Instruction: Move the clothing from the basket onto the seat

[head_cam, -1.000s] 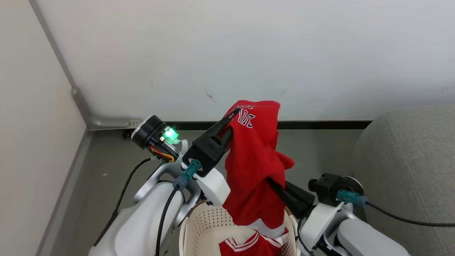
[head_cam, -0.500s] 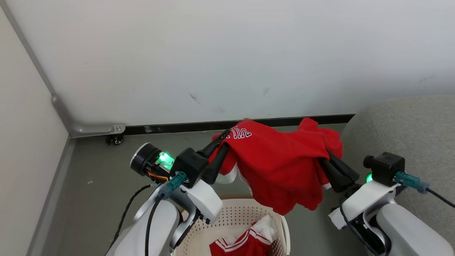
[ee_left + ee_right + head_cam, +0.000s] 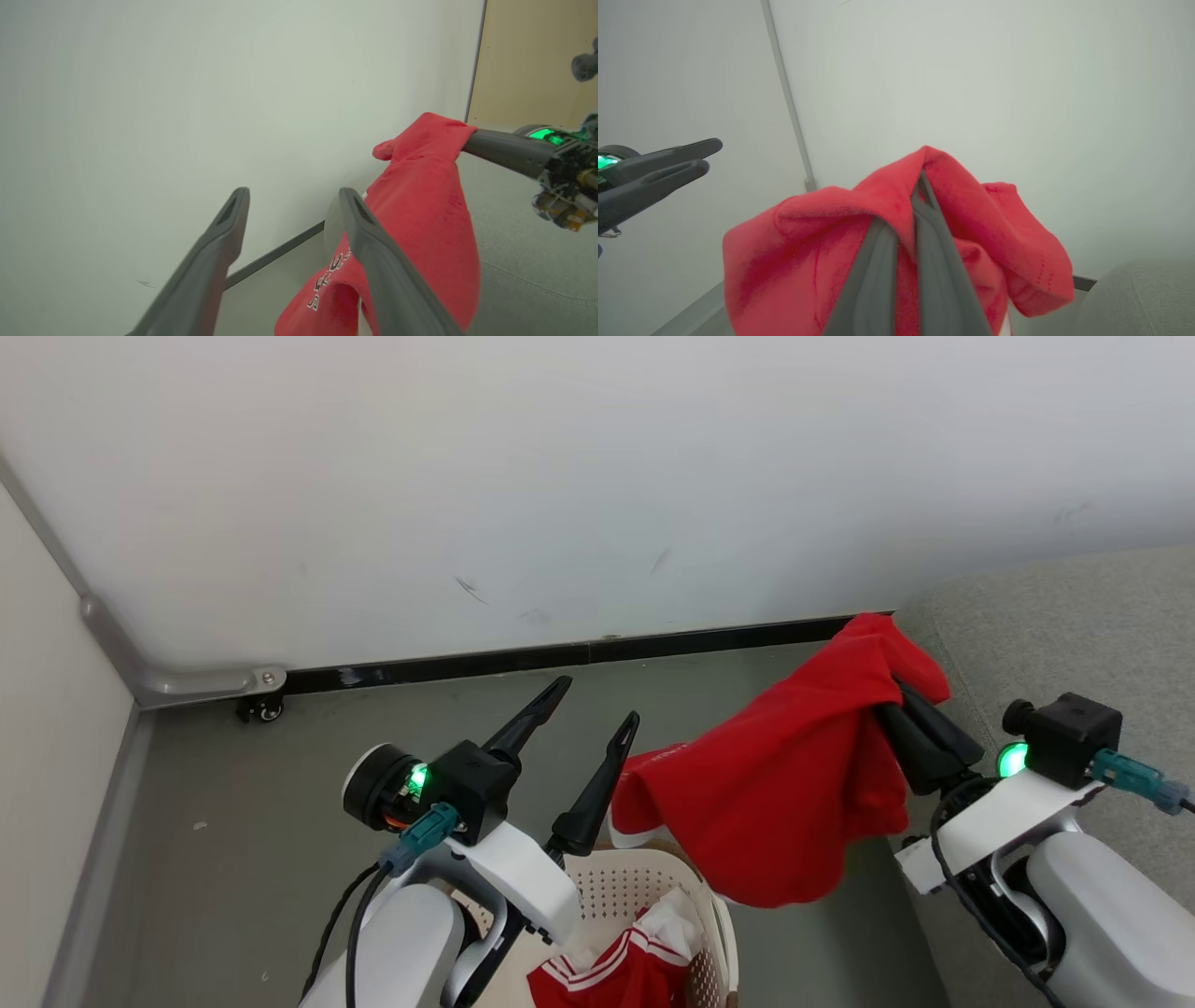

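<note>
Fig. | R hand (image 3: 919, 200) clamped on red garment (image 3: 794, 793), hung betw. basket (image 3: 644, 887) & seat (image 3: 1055, 635) | L hand (image 3: 598, 698) fingers apart, holding nothing | I judge seat lies just right of R hand; R arm nearer.

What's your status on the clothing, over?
Left pincer open, empty. Right pincer shut on red garment, hanging between basket and seat. Second red garment in basket. No obstacle seen toward seat.
</note>
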